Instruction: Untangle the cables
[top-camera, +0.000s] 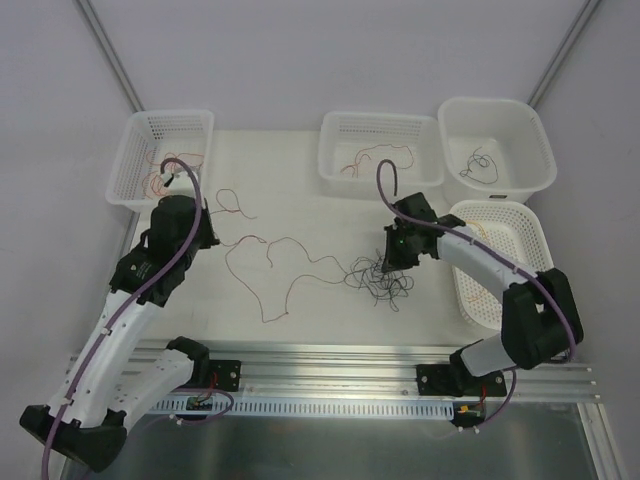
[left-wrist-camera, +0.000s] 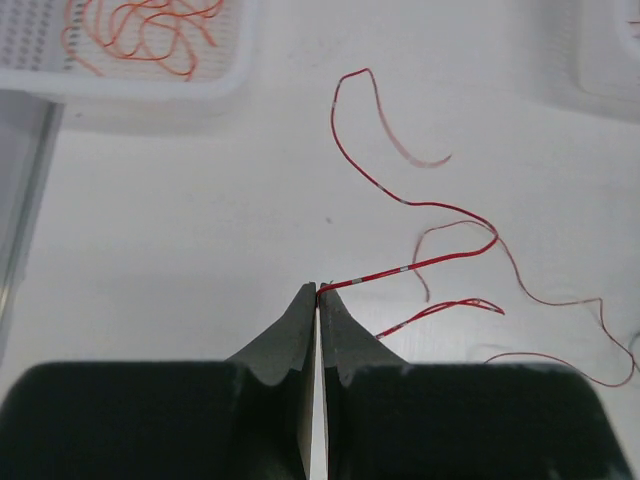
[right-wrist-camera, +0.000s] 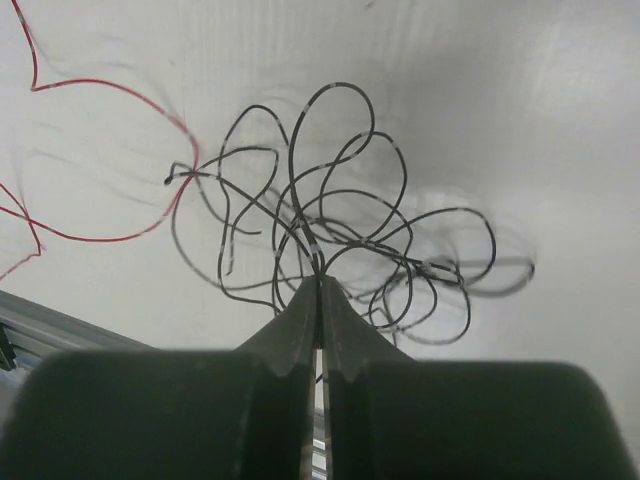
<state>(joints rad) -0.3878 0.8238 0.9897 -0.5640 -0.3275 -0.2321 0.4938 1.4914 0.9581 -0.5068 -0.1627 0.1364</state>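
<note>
Two grippers, both clenched: the left gripper (left-wrist-camera: 318, 291) pinches a red wire (left-wrist-camera: 450, 256); the right gripper (right-wrist-camera: 320, 281) grips a black tangle (right-wrist-camera: 332, 226), apparently snagged on the red wire.

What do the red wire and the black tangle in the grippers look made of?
The red wire: likely a thin plastic-insulated strand, smooth, slightly glossy; it keeps loose springy curves. The black tangle: seemingly the same insulated wire, darker, with pale glints on its loops.

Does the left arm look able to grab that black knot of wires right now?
Probably not as things stand. The left arm has its jaws shut on a red wire, and the right arm has its jaws clamped on the black tangle itself, crowding it.
</note>
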